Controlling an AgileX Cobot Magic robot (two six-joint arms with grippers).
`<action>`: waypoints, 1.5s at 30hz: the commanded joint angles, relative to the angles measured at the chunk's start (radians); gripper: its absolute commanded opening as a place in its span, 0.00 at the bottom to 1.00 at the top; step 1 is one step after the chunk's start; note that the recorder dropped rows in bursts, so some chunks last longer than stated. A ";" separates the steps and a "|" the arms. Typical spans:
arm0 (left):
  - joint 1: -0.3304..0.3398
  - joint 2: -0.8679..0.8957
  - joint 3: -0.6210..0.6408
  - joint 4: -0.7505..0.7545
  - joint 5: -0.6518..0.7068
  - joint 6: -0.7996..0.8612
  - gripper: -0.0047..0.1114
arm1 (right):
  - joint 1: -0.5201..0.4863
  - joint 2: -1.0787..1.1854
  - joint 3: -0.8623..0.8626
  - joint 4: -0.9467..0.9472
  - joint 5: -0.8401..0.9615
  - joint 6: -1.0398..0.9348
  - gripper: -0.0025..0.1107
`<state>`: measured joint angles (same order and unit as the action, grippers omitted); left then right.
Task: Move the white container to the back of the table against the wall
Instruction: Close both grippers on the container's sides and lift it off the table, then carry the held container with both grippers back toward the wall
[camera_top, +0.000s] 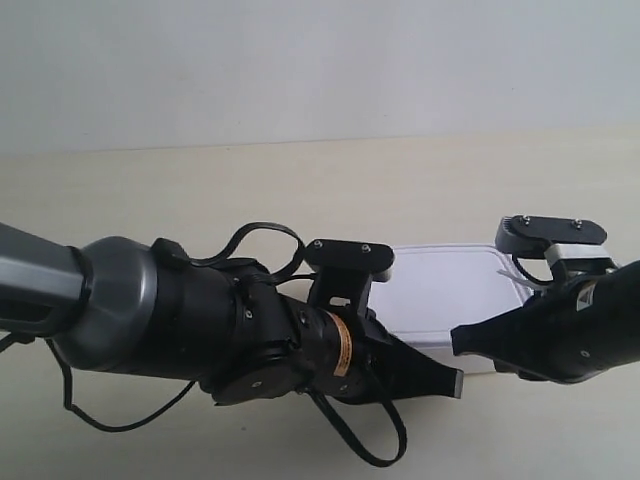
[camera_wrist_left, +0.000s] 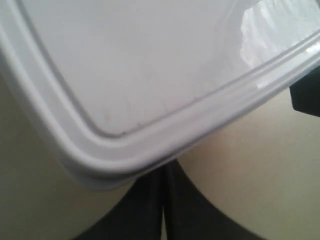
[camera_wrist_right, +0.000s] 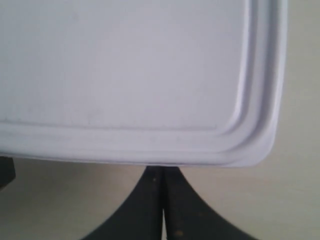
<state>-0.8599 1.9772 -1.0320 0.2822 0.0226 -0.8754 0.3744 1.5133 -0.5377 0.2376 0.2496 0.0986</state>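
Two large surfaces set the job: the wall (camera_top: 320, 60) fills the top of the exterior view, and the tabletop (camera_top: 200, 190) runs below it; a broad bare strip of tabletop lies between the wall and the white container (camera_top: 450, 290), which sits right of centre in the lower half of the frame, well apart from where it should end.

Next in size, the arm at the exterior view's left (camera_top: 200, 320) and the arm at the exterior view's right (camera_top: 570, 330) both reach in along the container's lower edge, their tips close together.

In the left wrist view the left jaws are closed to a hairline seam, their fingers (camera_wrist_left: 145, 210) tucked up to a rounded corner of the container (camera_wrist_left: 150, 65). The right jaws are likewise pressed together, their fingers (camera_wrist_right: 142, 210) meeting a straight edge near a corner of the container (camera_wrist_right: 125, 65). Neither holds anything.

The likely step is a push, and I see three risks; uneven pressure from the two arms could swing the box askew rather than slide it straight. The tips at the rounded corner could skid off its curve and lose contact. Smallest but nastiest, the lid's overhanging rim sits right above both sets of tips; a push aimed slightly high could catch under it and lever the lid up.
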 joint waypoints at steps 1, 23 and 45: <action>0.010 0.016 -0.037 0.008 0.007 0.007 0.04 | 0.001 0.024 -0.047 -0.011 0.005 -0.010 0.02; 0.141 0.095 -0.150 0.026 0.005 0.121 0.04 | 0.001 0.308 -0.337 -0.031 -0.011 -0.029 0.02; 0.273 0.289 -0.462 0.029 0.086 0.197 0.04 | -0.089 0.589 -0.749 -0.055 0.091 -0.070 0.02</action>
<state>-0.5993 2.2570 -1.4655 0.3085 0.1038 -0.6842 0.2921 2.0796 -1.2532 0.1888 0.3395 0.0444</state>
